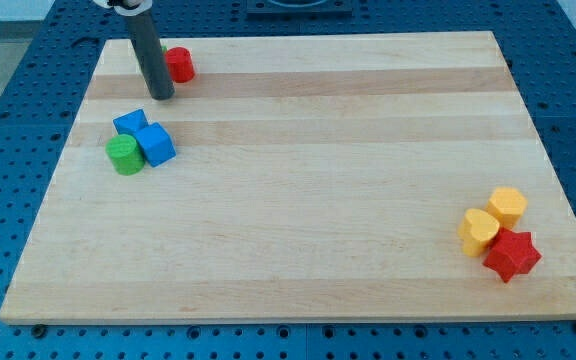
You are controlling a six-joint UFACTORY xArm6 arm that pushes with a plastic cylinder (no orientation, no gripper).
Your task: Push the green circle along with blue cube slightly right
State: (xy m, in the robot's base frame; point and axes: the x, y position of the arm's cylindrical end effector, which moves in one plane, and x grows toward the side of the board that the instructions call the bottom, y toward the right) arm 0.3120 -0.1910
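**Rod parked above the blue-and-green cluster**

Pale wood fills most of the view: a light-grained table [298, 180] resting on a blue pegboard base [8, 150] dotted with holes. This arm carries no jaws at all, so nothing here is wide, narrow or holding anything; it ends in a straight dark rod, and my tip [161, 97] sits on the wood near the view's top-left corner.

Places, taken from my tip:

- The red block [179, 64], roughly cylindrical, lies just to the view's right and a little toward the view's top, partly behind the rod; whether the two touch cannot be told.
- The green circle [124, 155] lies toward the view's bottom and slightly to the view's left, apart from my tip.
- The blue cube [155, 145] lies almost straight toward the view's bottom, touching the green circle on its right side.
- A second blue block [129, 123] sits pressed against the cube, the nearest of the three to my tip.
- Well apart, toward the view's bottom right, a yellow block [508, 206], a second yellow block [479, 231] and a red star [512, 255] huddle together.
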